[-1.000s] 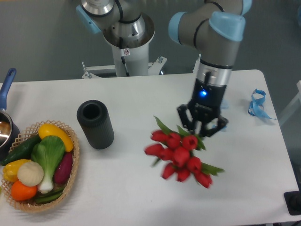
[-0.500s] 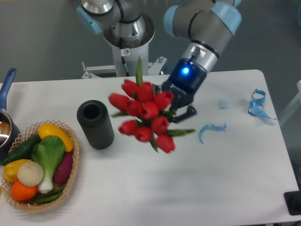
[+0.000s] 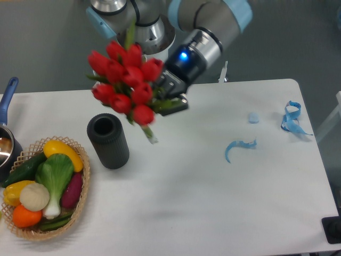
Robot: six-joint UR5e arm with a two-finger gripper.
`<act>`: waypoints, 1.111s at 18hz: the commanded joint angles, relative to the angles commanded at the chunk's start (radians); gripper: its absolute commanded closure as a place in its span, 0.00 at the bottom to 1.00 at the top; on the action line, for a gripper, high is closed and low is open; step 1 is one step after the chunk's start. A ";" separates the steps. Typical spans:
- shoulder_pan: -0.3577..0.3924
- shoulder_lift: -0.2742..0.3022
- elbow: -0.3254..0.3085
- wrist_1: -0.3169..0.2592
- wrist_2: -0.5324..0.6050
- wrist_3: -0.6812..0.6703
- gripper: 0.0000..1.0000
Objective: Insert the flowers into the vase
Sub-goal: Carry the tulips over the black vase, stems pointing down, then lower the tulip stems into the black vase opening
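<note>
Transport step: pincer [image 3: 166, 95] gripping flowers [image 3: 126, 80] by stems, carrying bunch aloft, blooms hanging above and just right of vase [image 3: 108, 141], upright on table [image 3: 224, 202]. Next move likely requiring stem ends turning downward, aligning over mouth, then lowering.

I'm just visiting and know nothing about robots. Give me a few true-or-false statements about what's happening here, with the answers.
1. The gripper holds the flowers in the air. True.
2. The flowers are already in the vase. False: its mouth is empty.
3. The vase lies on its side. False: it stands upright.
4. A basket of vegetables sits at the table's left. True.
5. The flowers are yellow. False: they are red.
</note>
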State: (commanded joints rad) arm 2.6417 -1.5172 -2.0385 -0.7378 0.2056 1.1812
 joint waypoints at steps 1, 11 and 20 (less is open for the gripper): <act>-0.012 0.008 -0.008 0.000 0.000 0.000 1.00; -0.074 0.028 -0.132 -0.002 -0.015 0.126 1.00; -0.072 0.016 -0.169 -0.003 -0.014 0.153 0.96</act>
State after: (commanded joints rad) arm 2.5694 -1.5017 -2.2073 -0.7409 0.1917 1.3344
